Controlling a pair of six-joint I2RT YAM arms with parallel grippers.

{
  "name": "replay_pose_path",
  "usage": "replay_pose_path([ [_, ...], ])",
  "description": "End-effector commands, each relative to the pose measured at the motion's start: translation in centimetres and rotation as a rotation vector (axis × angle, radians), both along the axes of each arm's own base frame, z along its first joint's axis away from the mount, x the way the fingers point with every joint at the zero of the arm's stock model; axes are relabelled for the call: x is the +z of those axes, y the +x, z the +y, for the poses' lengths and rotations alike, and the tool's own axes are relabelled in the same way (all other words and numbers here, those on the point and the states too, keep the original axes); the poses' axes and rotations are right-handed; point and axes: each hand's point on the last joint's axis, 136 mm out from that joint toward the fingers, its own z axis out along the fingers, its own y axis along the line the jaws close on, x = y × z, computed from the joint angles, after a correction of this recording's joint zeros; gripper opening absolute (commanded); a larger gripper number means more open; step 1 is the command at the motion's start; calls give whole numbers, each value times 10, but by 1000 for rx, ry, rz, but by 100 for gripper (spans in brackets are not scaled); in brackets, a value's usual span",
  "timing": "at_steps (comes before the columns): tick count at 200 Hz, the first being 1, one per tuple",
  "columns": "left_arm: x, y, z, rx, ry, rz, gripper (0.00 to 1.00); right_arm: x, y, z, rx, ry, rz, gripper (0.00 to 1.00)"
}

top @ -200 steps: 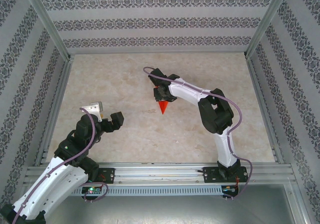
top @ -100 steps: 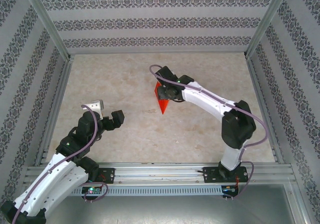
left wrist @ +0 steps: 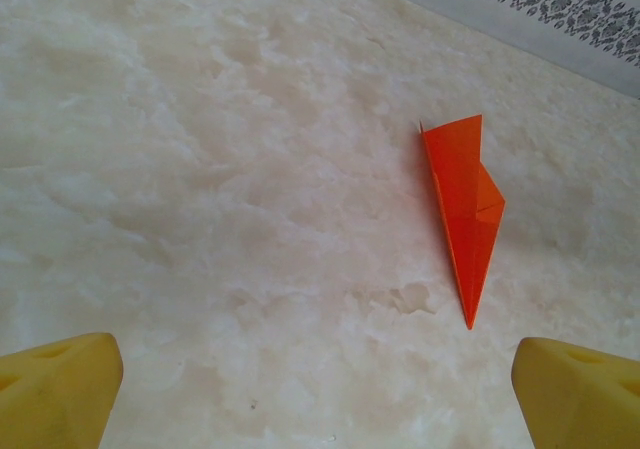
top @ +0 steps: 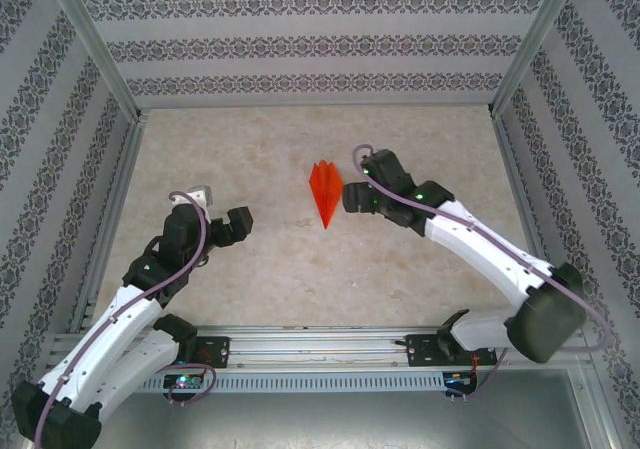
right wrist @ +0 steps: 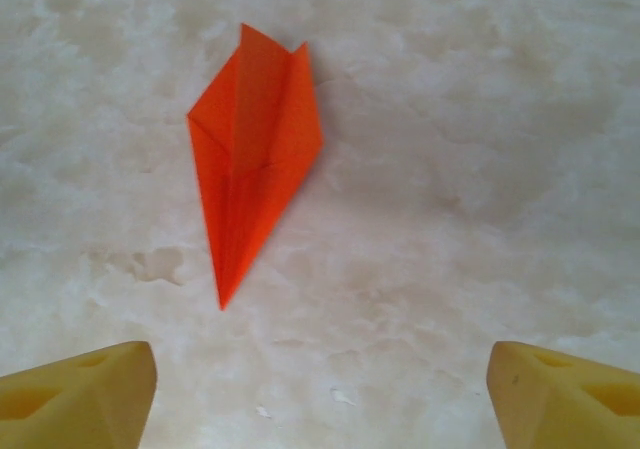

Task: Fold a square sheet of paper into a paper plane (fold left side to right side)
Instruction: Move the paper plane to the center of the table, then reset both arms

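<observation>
Top external, right pincer (top: 348, 197) released paper plane (top: 325, 191), now open beside it, left pincer (top: 218, 214) open, empty

The left arm (top: 120, 319), lower left of the overhead view, and the right arm (top: 480, 254), on the right, have white shells on the long links and black joint housings. A thin purple cable (top: 204, 234) runs along each. The fingertips (left wrist: 60, 384) are blunt yellow blocks.
</observation>
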Motion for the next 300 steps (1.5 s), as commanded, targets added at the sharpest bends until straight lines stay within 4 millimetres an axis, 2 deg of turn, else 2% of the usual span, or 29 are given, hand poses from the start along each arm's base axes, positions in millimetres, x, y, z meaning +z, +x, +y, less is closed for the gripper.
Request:
replay_pose_path([
  [1,24,9,-1,3,-51,-60,100,2,-4,-15,-6,40,-34,89],
  [33,26,11,7,32,-51,-56,100,4,-12,-43,-39,56,-61,98],
  [89,28,17,14,60,-66,-50,100,8,-22,-80,-98,133,-124,98],
  [162,38,22,18,63,-58,-80,100,4,-26,-156,-316,133,-250,98],
  [200,39,21,23,71,-26,-89,100,-8,-22,-177,-342,38,-332,98],
  [226,41,23,25,70,5,-92,100,-24,-18,-192,-365,-64,-361,98],
  [269,46,24,30,69,59,-95,100,-51,-6,-201,-365,-118,-408,98],
  [278,47,25,31,70,67,-97,100,-50,-1,-202,-371,-111,-430,98],
  [283,47,25,31,70,72,-96,100,-64,-4,-203,-367,-113,-410,98],
  [300,49,25,32,68,88,-96,100,-69,3,-202,-353,-97,-433,98],
])
